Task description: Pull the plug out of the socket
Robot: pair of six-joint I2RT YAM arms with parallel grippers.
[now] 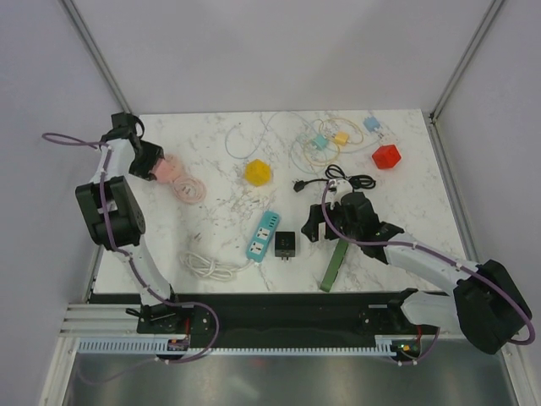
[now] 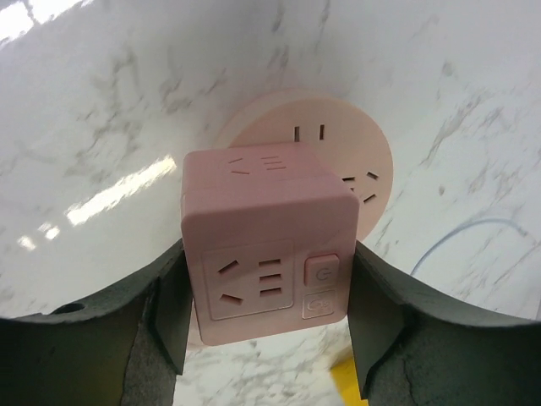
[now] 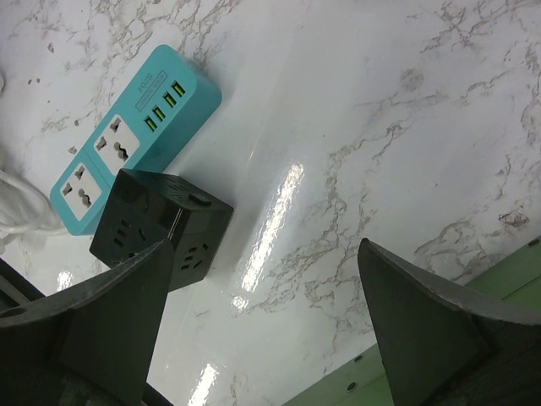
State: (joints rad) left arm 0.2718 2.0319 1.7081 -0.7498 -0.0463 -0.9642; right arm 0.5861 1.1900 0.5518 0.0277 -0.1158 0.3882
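Note:
A pink cube plug (image 2: pixel 266 254) hangs above a round pink socket (image 2: pixel 359 156) lying on the marble table at the far left. My left gripper (image 2: pixel 268 315) is shut on the cube, one dark finger pressed against each of its side faces. From above, the left gripper (image 1: pixel 149 159) sits over the pink pieces, and a coiled pink cable (image 1: pixel 188 188) trails to their right. My right gripper (image 3: pixel 262 321) hangs open over bare marble with nothing between its fingers. In the top view the right gripper (image 1: pixel 340 218) is at mid-table.
A teal power strip (image 3: pixel 127 144) and a black cube adapter (image 3: pixel 161 228) lie left of the right gripper. A green strip (image 1: pixel 334 264) lies under the right arm. A yellow block (image 1: pixel 258 172), a red block (image 1: pixel 385 156), a black cable (image 1: pixel 342 180) and a white cable (image 1: pixel 211 266) are scattered around.

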